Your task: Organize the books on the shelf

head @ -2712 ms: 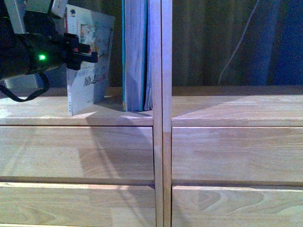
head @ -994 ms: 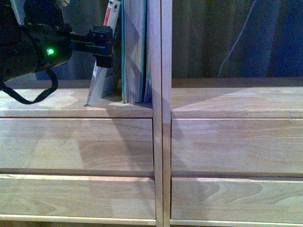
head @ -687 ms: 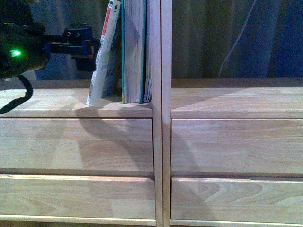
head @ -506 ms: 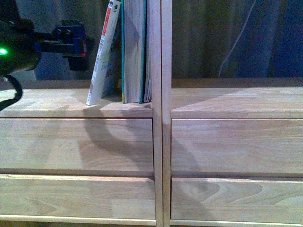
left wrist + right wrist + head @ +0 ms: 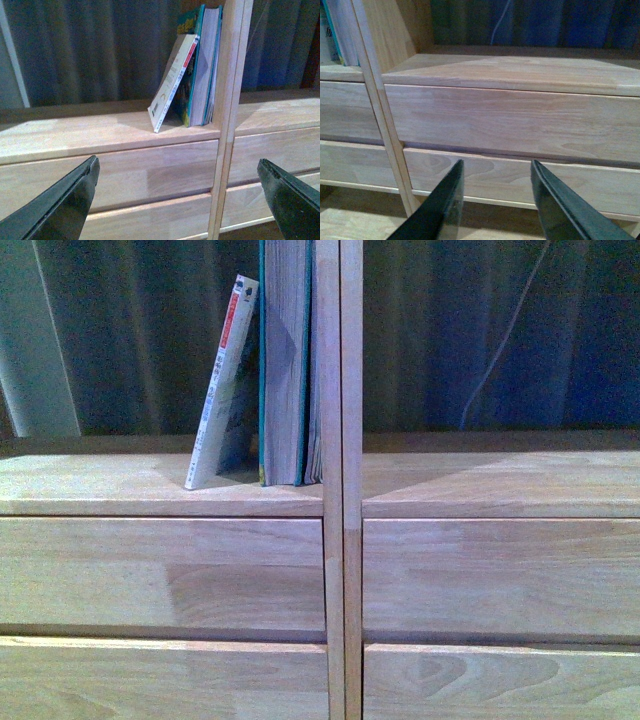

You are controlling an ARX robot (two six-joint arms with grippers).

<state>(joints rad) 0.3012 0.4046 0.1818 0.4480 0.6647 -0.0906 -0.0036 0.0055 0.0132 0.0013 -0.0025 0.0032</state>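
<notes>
A: On the left compartment's floor: thin paperback (image 5: pixel 221 390), tilted, top edge against teal book (image 5: pixel 283 360), which stands upright at the divider (image 5: pixel 333 440).
B: Risk?
A: Its foot may slide out on smooth wood; nothing braces it.
B: Grippers?
A: Left gripper (image 5: pixel 180 200) spread wide, empty. Right gripper (image 5: pixel 495 200) parted, empty.
B: Surroundings?
A: Shelf (image 5: pixel 480 570) pale wood; behind, probably dark curtain (image 5: pixel 140 340).

Shelf (image 5: pixel 150 485) — two books (image 5: pixel 285 360) standing.
</notes>
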